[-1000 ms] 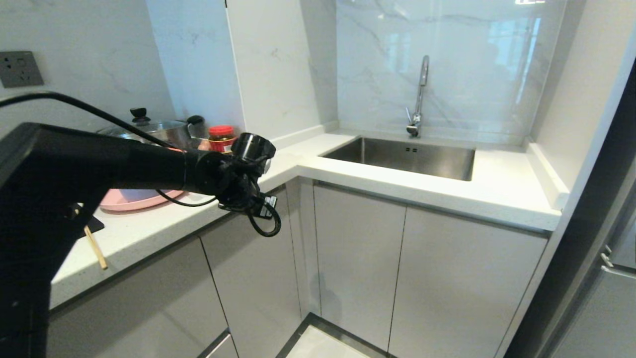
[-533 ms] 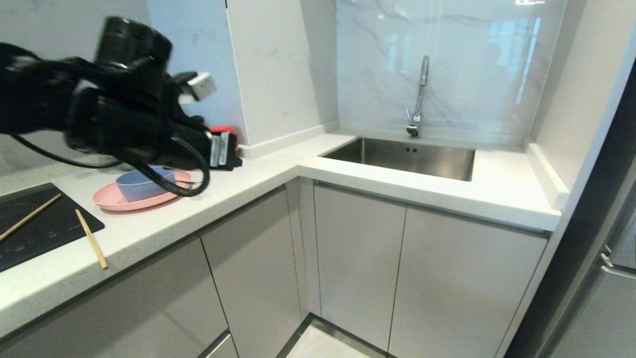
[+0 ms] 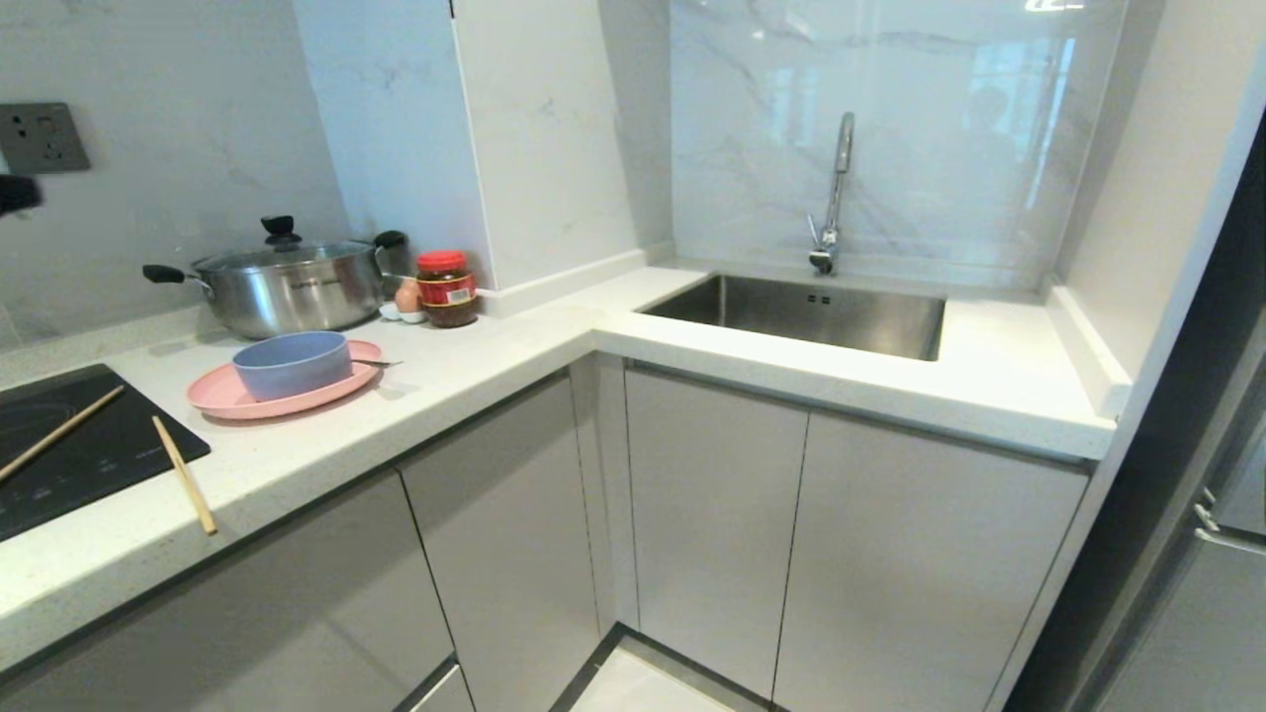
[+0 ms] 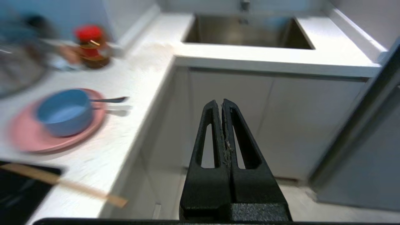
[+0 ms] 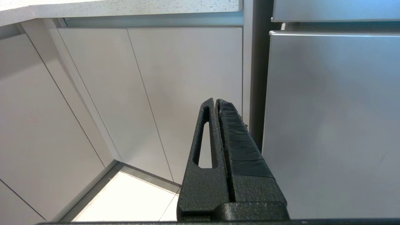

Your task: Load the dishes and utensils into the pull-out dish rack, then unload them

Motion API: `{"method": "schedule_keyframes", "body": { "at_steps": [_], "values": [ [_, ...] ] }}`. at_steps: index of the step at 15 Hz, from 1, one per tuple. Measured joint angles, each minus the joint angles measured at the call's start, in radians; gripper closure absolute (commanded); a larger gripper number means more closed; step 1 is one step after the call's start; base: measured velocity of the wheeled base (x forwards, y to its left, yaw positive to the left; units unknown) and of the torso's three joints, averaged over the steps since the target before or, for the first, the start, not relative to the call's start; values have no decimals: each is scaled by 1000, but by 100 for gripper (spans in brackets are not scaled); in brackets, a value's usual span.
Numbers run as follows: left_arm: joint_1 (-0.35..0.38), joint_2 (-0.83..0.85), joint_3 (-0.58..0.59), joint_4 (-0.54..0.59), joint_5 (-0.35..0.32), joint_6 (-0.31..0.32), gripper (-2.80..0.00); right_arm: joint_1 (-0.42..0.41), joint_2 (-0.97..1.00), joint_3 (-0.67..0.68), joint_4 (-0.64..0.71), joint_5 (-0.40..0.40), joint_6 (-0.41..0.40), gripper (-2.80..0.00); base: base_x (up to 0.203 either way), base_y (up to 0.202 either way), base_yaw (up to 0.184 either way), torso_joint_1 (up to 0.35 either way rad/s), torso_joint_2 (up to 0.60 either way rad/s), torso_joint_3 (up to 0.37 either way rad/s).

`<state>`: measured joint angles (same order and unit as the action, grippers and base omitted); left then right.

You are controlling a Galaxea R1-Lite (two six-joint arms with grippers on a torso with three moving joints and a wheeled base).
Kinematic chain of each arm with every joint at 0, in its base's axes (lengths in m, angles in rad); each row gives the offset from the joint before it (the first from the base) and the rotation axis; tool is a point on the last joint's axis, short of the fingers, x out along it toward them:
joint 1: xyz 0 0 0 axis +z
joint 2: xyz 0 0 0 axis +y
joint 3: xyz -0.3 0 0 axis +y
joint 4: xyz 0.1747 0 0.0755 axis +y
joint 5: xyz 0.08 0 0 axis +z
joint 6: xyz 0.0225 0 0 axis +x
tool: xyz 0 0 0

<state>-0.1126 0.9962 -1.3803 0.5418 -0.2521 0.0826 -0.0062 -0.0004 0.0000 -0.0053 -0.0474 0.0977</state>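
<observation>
At the far left of the head view, two chopsticks point(image 3: 183, 487) lie apart from each other: one rests wholly on the black cooktop point(image 3: 89, 455), the other lies half on the cooktop's corner and half on the white counter point(image 3: 475, 366), its tip near the counter's front edge. Just right of them, in the left middle of the frame, the pink plate point(image 3: 287, 394) sits flat on the counter with the blue bowl point(image 3: 292, 364) standing upright on it; a slim metal utensil point(image 3: 381, 363) pokes out from the plate's right rim, its end too small to tell as fork or spoon. Behind the plate stands a lidded steel pot point(image 3: 282, 282), and right of that a red-capped jar point(image 3: 445, 289) with an egg point(image 3: 406, 295) beside it, against the wall. In the centre, closed grey cabinet doors point(image 3: 712, 524) run below the counter; the dish rack itself cannot be seen, and no door stands pulled out. Upper right of centre, the steel sink point(image 3: 801, 311) is set in the counter with its tap point(image 3: 836, 188) behind. Of the left arm only a dark scrap shows at the far left edge. In the left wrist view the left gripper point(image 4: 222, 103) hangs in the air before the cabinet fronts, beside the counter's edge, its fingers pressed together with nothing between them. In the right wrist view the right gripper point(image 5: 215, 101) points at the lower cabinet doors beside a steel appliance front point(image 5: 331, 118), its fingers likewise closed flat and empty.
</observation>
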Motion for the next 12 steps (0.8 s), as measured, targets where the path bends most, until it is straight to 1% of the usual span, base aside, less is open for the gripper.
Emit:
{"method": "schedule_keyframes", "body": {
  "at_steps": [2, 4, 5, 8, 10, 12],
  "values": [
    [40, -182, 123, 0, 52, 15, 0, 0, 0, 0, 0, 0, 0, 0, 0, 0, 0, 0, 0, 0],
    [70, -385, 282, -3, 114, 23, 0, 0, 0, 0, 0, 0, 0, 0, 0, 0, 0, 0, 0, 0],
    [80, -483, 366, -5, 133, 25, 0, 0, 0, 0, 0, 0, 0, 0, 0, 0, 0, 0, 0, 0],
    [101, -773, 673, -13, 166, 26, 0, 0, 0, 0, 0, 0, 0, 0, 0, 0, 0, 0, 0, 0],
    [109, -892, 863, -102, 179, 7, 0, 0, 0, 0, 0, 0, 0, 0, 0, 0, 0, 0, 0, 0],
    [113, -949, 1031, -248, 186, 4, 0, 0, 0, 0, 0, 0, 0, 0, 0, 0, 0, 0, 0, 0]
  ]
}}
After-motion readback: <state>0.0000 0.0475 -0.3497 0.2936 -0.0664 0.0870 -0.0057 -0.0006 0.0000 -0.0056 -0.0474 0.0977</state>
